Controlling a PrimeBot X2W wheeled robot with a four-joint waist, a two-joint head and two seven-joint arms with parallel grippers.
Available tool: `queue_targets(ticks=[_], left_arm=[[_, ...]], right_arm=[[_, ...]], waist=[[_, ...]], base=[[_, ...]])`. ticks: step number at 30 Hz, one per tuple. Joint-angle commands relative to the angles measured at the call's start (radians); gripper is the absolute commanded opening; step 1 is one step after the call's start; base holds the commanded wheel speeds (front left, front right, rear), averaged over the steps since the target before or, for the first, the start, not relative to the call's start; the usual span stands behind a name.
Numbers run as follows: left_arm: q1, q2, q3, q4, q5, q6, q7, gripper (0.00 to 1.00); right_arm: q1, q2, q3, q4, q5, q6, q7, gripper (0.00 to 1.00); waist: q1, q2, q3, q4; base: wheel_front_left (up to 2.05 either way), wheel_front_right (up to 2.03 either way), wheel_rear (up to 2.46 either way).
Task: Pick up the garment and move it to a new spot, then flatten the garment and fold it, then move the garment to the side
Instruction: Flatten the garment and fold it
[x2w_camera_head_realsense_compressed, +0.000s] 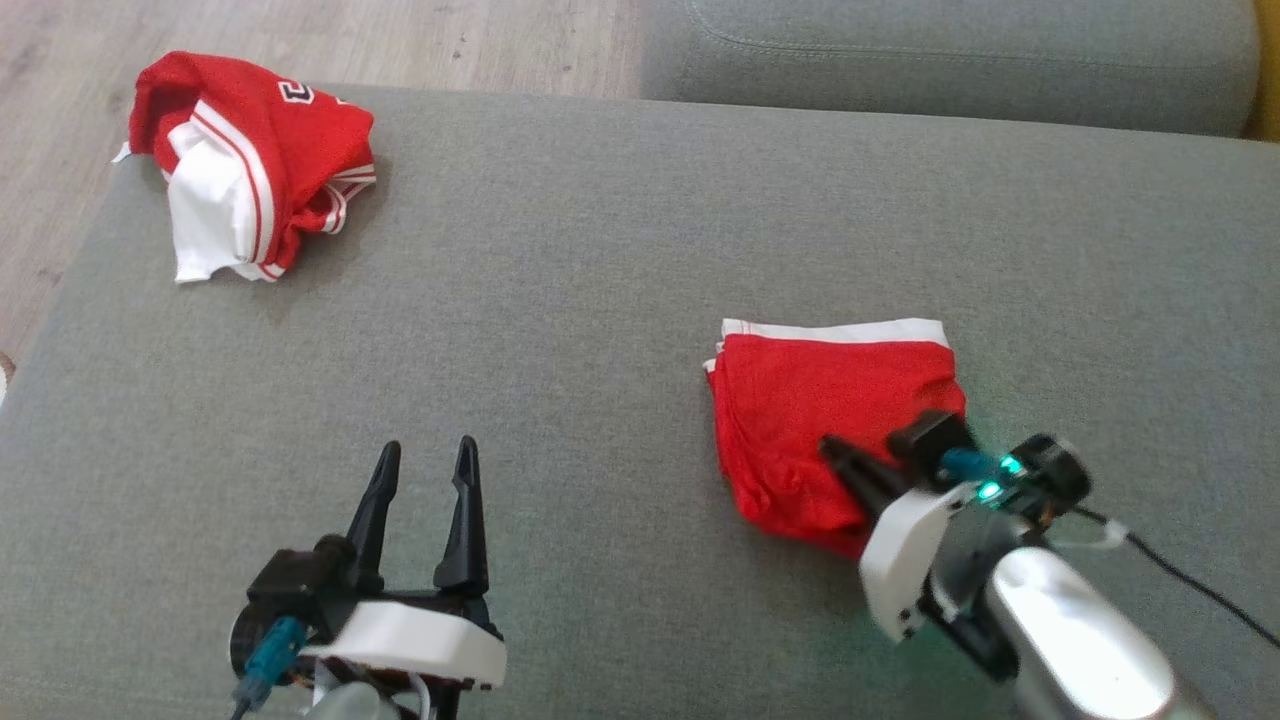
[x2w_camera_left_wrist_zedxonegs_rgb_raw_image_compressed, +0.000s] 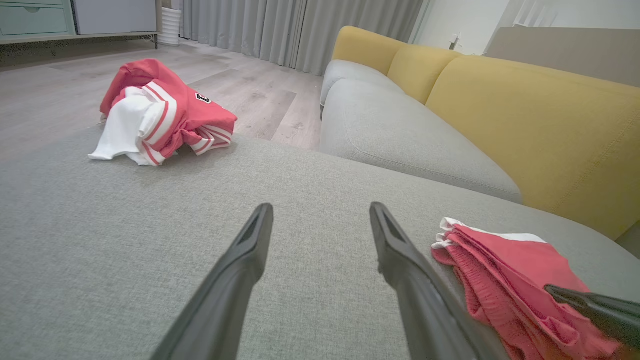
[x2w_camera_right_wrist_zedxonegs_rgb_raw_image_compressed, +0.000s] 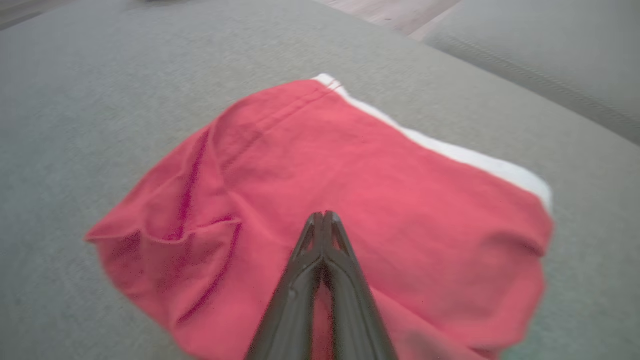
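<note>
- The right gripper (x2w_camera_right_wrist_zedxonegs_rgb_raw_image_compressed: 325, 216) has its two dark, tapered fingers pressed together, with no cloth seen between the tips.
- The tips point at the middle of the folded red garment (x2w_camera_right_wrist_zedxonegs_rgb_raw_image_compressed: 320, 165); I cannot tell if they touch it.
- This garment is a thin, soft fabric with small wrinkles, folded to a rough rectangle, with a white band along its far edge.
- It lies on the grey sofa seat (x2w_camera_head_realsense_compressed: 600, 300), a flat cushion of coarse woven cloth, on the robot's right side.
- The left gripper (x2w_camera_head_realsense_compressed: 428, 448) has its fingers apart and holds nothing; the garment is well to its right.
- A red and white jersey (x2w_camera_head_realsense_compressed: 280, 150) lies crumpled at the far left corner.
</note>
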Motion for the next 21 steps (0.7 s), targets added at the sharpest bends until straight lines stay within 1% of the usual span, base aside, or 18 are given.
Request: queue_targets(ticks=[1, 11, 14, 21], left_arm=[[-0.033, 0.008, 0.036, -0.022, 0.004, -0.004, -0.008, 1.00], [-0.022, 0.014, 0.034, -0.023, 0.003, -0.002, -0.009, 1.00], [-0.021, 0.015, 0.031, -0.024, 0.003, 0.000, -0.008, 1.00], [-0.021, 0.019, 0.029, -0.026, 0.003, 0.004, -0.006, 1.00]], right_arm=[[-0.031, -0.001, 0.034, -0.025, 0.016, -0.001, -0.013, 0.00], [-0.054, -0.020, 0.282, 0.014, 0.100, -0.001, -0.010, 0.00], [-0.064, -0.018, 0.331, 0.028, 0.121, -0.001, -0.017, 0.00], [-0.077, -0.007, 0.392, 0.056, 0.152, -0.001, -0.037, 0.00]], waist=[[0.0000, -0.0001, -0.001, 0.003], [0.0000, -0.0001, -0.008, 0.008], [0.0000, -0.0001, -0.009, 0.005], [0.0000, -0.0001, -0.011, -0.014]], base=[[0.00, 0.00, 0.00], [0.00, 0.00, 0.00], [0.00, 0.00, 0.00], [0.00, 0.00, 0.00]])
